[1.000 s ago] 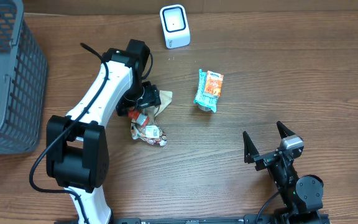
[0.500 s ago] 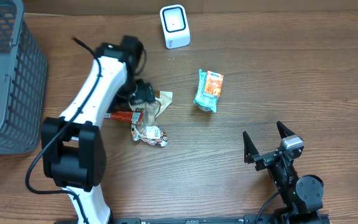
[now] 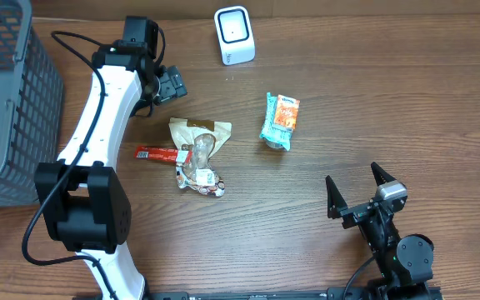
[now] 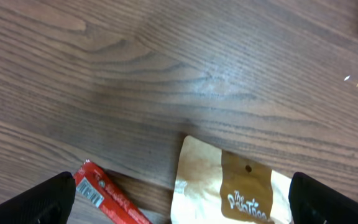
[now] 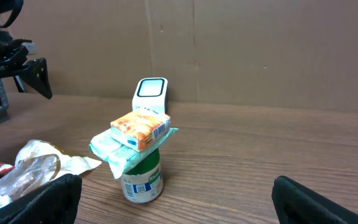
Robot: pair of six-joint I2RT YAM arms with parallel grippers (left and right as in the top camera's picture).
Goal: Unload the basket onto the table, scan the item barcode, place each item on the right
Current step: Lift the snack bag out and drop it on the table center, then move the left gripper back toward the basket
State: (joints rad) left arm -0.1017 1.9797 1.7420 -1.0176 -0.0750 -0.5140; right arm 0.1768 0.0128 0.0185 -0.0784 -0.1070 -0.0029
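Seen from above, while the left gripper point(image 3: 168, 84) hangs released over bare table point(image 3: 373, 92), holding nothing, the goods lie just near of it. A tan pouch point(image 3: 200, 133) lies flat, a red bar point(image 3: 158, 153) touches its left side, and a crumpled clear wrapper point(image 3: 200, 177) sits against its near edge. The white scanner point(image 3: 234, 35) stands at the far edge of the table, well apart from the left gripper. A teal packet point(image 3: 280, 120) with an orange panel lies to the right of the pouch; its print is too small to read. A grey mesh basket point(image 3: 7, 108) stands at the left edge. The right gripper point(image 3: 354, 180) rests near the front with its jaws spread wide and nothing between them.

In the left wrist view both black fingertips frame the bottom corners with wood grain between them. The tan pouch pokes up from the bottom edge, showing a brown panel with a punched hole and cursive white lettering that begins "The", then a word starting with P. The red bar shows a white patch with a barcode at its end.

In the right wrist view the teal packet lies tilted on top of a small can point(image 5: 143, 180), whose white label carries a barcode and print too fine to read. The scanner stands behind them, its dark window facing forward, before a cardboard wall point(image 5: 278, 50).
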